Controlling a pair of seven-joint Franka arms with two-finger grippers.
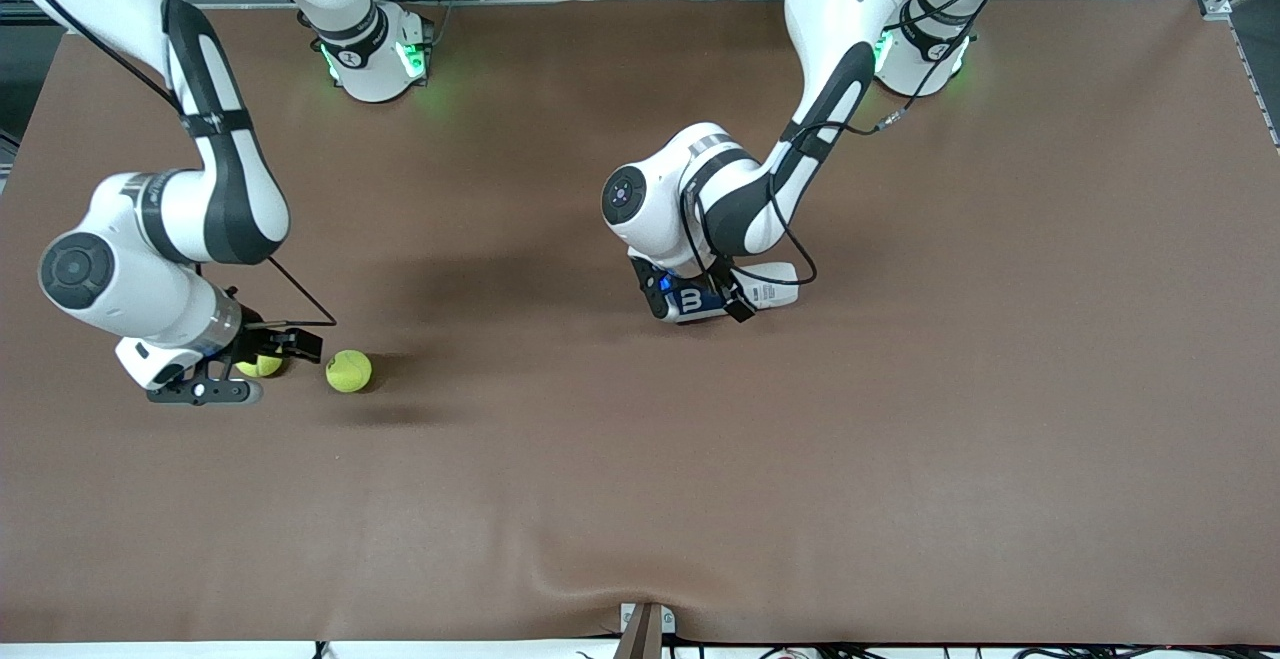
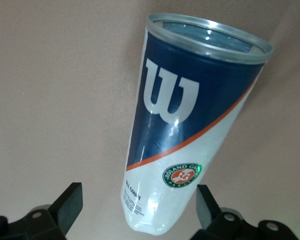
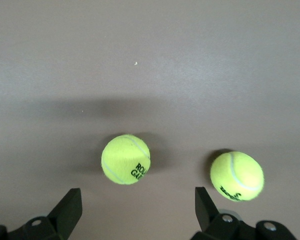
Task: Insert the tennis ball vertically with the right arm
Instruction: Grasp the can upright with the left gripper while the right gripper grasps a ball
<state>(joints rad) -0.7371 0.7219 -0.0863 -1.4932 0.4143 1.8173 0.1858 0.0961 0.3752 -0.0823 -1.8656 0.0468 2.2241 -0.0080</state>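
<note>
Right wrist view shows our right gripper (image 3: 132,210) spread wide over one tennis ball (image 3: 125,159), a second ball (image 3: 237,176) just beside it. We judge a finger could nudge either ball rolling across the smooth brown table (image 1: 900,489). Our left gripper (image 2: 139,210) — also wide — brackets the can (image 2: 190,125), well apart from the balls.

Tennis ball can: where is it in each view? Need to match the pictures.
Front view: the tennis ball can is mid-table, under the left arm.
Left wrist view: the can fills the centre, its base between the open left pincer.
Right wrist view: not in it.
Shared landmark: the brown table cover.
</note>
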